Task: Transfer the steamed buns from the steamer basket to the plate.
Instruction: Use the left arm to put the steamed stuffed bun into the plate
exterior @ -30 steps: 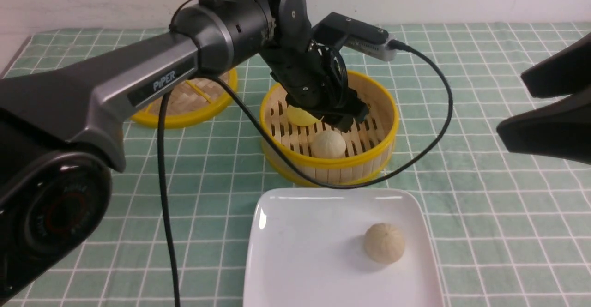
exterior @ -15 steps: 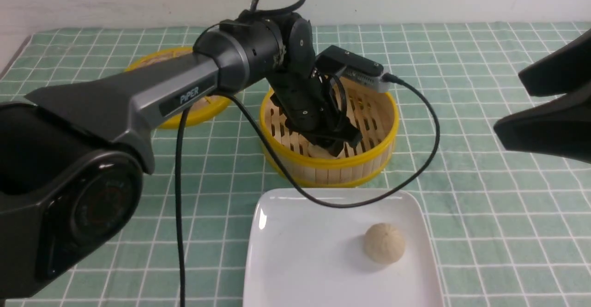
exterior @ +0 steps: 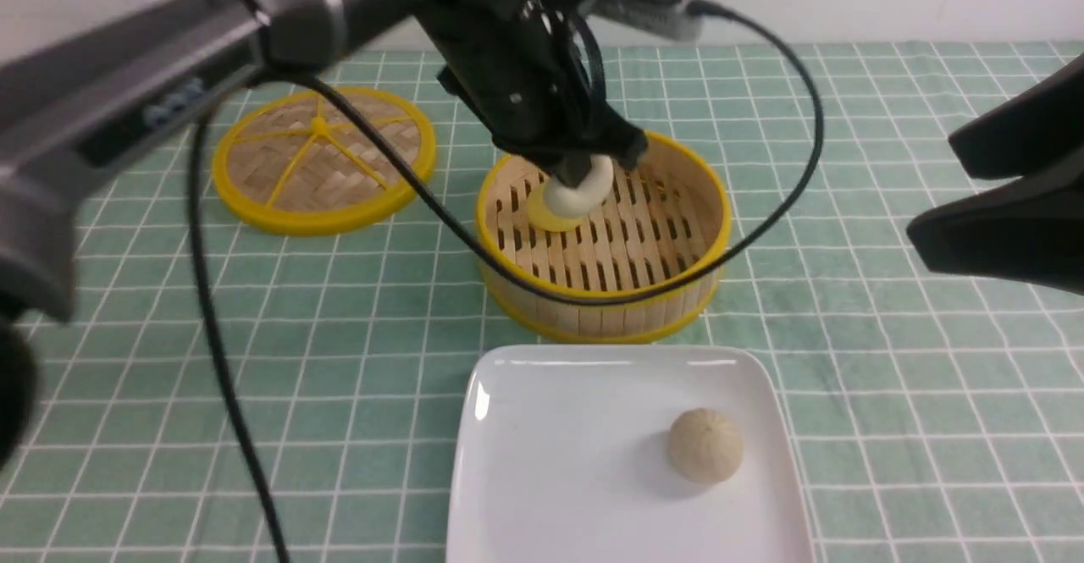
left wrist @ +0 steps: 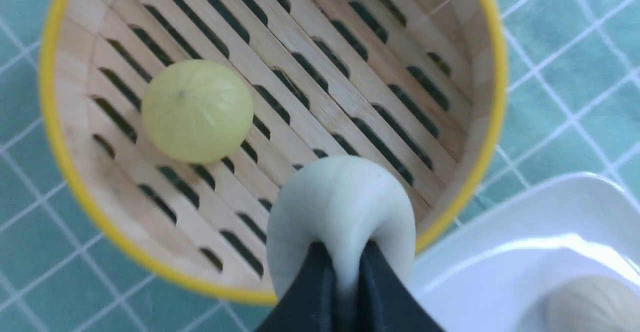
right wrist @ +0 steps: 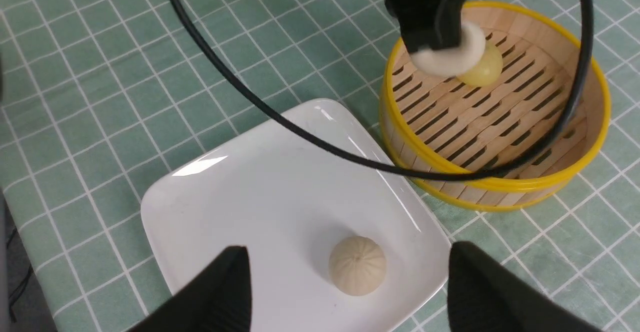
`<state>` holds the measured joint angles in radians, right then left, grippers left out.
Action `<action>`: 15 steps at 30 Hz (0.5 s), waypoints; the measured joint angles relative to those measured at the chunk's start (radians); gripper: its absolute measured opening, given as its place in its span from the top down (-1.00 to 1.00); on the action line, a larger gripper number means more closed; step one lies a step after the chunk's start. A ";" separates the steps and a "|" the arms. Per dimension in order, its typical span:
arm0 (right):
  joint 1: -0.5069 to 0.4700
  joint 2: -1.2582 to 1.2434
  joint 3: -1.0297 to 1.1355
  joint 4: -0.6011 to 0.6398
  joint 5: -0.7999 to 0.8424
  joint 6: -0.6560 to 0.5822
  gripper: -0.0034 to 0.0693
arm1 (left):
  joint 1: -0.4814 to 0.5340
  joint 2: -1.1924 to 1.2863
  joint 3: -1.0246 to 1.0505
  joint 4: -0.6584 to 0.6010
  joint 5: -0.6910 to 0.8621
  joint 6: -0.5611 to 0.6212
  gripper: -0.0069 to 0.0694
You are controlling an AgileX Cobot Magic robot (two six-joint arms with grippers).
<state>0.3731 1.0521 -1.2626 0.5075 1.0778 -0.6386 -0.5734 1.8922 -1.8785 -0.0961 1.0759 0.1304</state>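
Note:
My left gripper is shut on a beige-white steamed bun, squeezed between its fingers and lifted above the steamer basket. The bun bulges round the fingertips. A pale yellow bun lies on the basket's slat floor, partly behind the held one in the front view. Another beige bun rests on the white plate in front of the basket. My right gripper hangs open to the right of the plate, with that bun seen between its fingers in the wrist view, untouched.
The flat woven lid with yellow rim lies on the green checked cloth at the back left. A black cable from the left wrist loops over the basket's front rim. The right arm fills the right edge.
The left gripper closed on the beige bun in the basket and rose with it. The lid and the yellow bun came more fully into view. The right gripper has hardly moved.

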 joint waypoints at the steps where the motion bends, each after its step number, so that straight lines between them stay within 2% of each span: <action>1: 0.000 0.000 0.000 0.000 0.000 0.000 -0.47 | 0.000 -0.016 0.000 -0.002 0.016 -0.002 0.74; 4: 0.000 0.000 0.000 0.000 0.000 0.000 -0.46 | 0.000 -0.120 0.000 -0.066 0.150 -0.015 0.74; 7: 0.000 0.000 0.000 0.000 0.000 -0.001 -0.46 | 0.000 -0.133 0.012 -0.173 0.166 -0.016 0.74; 10: 0.000 0.000 0.000 -0.001 0.000 -0.001 -0.46 | -0.006 -0.113 0.107 -0.328 0.164 0.014 0.74; 15: 0.000 0.000 0.000 -0.002 0.002 -0.001 -0.46 | -0.026 -0.037 0.280 -0.346 0.155 0.042 0.73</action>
<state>0.3731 1.0521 -1.2626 0.5051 1.0799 -0.6394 -0.5991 1.8556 -1.5988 -0.4425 1.2309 0.1725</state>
